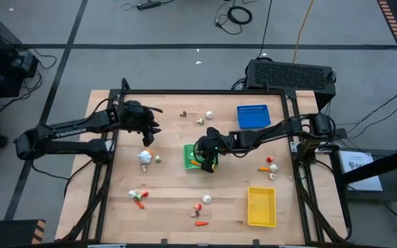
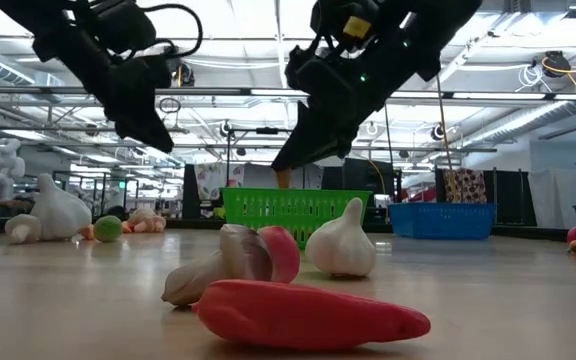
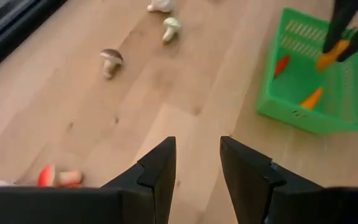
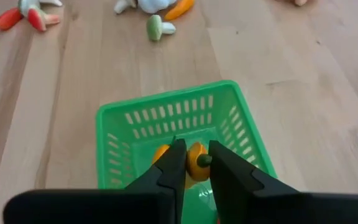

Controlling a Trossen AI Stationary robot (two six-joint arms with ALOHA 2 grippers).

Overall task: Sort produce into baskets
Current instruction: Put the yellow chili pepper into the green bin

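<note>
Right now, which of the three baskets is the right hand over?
The green basket at the table's middle: the right hand hangs over it with an orange piece between its fingers. The blue basket and yellow basket stand apart.

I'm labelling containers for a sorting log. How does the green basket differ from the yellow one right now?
The green basket sits mid-table under the right pincer and holds orange pieces; the yellow basket sits at the table's near right, apart from both arms, and looks empty. Both are shallow rectangular mesh baskets of similar size.

Black perforated box (image 1: 290, 74), floor cables (image 1: 238, 14)
</note>
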